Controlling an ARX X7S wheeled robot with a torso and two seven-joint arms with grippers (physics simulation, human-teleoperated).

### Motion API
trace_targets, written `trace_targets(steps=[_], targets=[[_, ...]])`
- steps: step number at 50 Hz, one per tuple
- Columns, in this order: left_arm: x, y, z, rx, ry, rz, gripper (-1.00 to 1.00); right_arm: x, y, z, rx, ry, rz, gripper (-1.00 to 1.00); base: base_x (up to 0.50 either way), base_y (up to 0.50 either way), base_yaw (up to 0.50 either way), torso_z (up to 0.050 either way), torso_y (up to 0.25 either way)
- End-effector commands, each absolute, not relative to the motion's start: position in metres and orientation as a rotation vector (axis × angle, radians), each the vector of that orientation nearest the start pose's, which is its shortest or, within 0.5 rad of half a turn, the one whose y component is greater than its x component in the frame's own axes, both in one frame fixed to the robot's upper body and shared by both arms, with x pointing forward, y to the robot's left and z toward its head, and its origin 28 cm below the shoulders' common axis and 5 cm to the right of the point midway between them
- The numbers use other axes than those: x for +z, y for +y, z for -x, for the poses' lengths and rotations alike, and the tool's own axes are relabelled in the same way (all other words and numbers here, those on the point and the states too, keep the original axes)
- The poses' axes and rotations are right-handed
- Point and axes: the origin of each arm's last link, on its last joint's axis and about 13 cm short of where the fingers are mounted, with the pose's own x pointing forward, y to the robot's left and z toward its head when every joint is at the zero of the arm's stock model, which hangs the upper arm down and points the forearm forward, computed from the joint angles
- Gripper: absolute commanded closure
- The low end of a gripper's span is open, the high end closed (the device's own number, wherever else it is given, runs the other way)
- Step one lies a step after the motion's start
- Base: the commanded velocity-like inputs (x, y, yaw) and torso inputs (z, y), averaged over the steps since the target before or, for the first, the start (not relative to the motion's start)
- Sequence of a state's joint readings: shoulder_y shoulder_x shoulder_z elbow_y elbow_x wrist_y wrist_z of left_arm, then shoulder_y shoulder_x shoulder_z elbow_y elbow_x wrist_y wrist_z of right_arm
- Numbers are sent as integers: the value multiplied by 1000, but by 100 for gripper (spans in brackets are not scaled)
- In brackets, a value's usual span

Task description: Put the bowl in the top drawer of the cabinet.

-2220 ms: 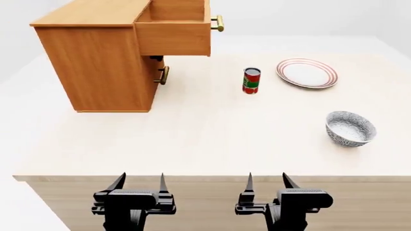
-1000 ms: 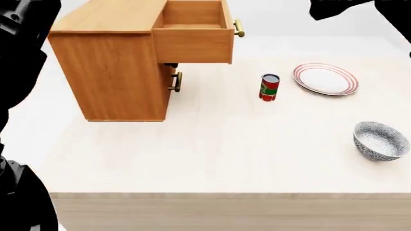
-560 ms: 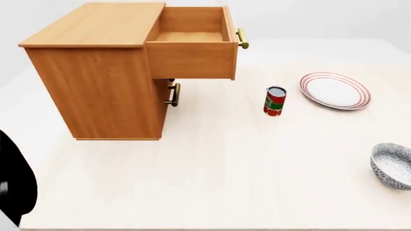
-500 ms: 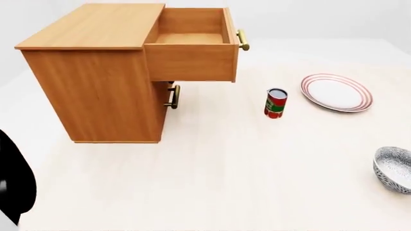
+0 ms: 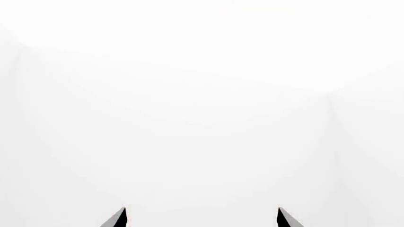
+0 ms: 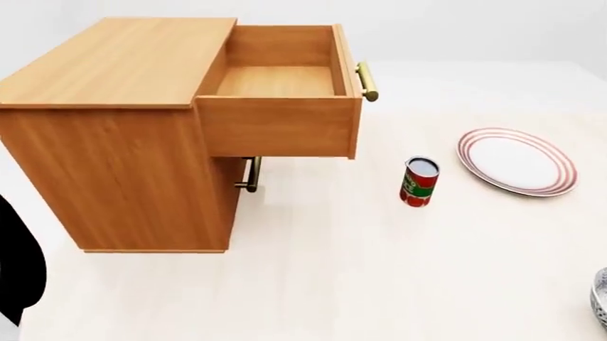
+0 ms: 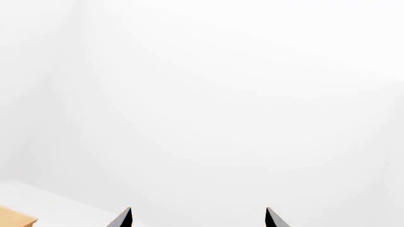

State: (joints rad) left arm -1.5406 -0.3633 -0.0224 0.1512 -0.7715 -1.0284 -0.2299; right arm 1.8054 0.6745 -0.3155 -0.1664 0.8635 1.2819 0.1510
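Looking left to right from my head: the cabinet [image 6: 114, 142] stands on the table [image 6: 379, 284], its top drawer [image 6: 280, 106] pulled out and bare inside. Then a can [image 6: 419, 181], a plate [image 6: 518, 160], and the bowl [image 6: 600, 307] cut by the right edge. My left gripper [image 5: 200, 218] and right gripper [image 7: 198, 218] show fingertips spread apart, holding nothing.

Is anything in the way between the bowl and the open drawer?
The can stands on the table roughly between the bowl, just peeking in at the picture's edge, and the top drawer. The drawer is pulled out and looks empty inside. Lifting the bowl over the can would probably clear it.
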Motion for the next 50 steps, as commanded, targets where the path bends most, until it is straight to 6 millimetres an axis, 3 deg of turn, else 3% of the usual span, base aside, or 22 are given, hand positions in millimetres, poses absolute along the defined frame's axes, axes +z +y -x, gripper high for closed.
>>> trace_targets(steps=[1,10,21,31,35,41,46,50], targets=[[439,261,-274,-190,-632,129,-100,463,-186,-235,78,-432,307,-100,328,0,0,0,0],[434,261,-279,-191,-632,126,-100,462,-185,-238,65,-423,314,-100,327,0,0,0,0],[434,264,-276,-184,-639,142,-100,473,-206,-211,-4,-354,341,-100,111,0,0,0,1],[438,265,-267,-200,-643,169,-100,483,-236,-182,-8,-61,448,-100,0,0,0,0,0],[436,264,-270,-212,-646,177,-100,480,-246,-171,-4,72,479,-100,0,0,0,0,0],[434,265,-272,-216,-649,185,-100,467,-271,-170,-11,196,518,-100,0,0,0,0,0],[433,265,-274,-218,-651,187,-100,468,-291,-162,-33,287,578,-100,0,0,0,0,0],[433,264,-273,-221,-652,187,-100,470,-296,-150,-42,356,655,-100,0,0,0,0,0]])
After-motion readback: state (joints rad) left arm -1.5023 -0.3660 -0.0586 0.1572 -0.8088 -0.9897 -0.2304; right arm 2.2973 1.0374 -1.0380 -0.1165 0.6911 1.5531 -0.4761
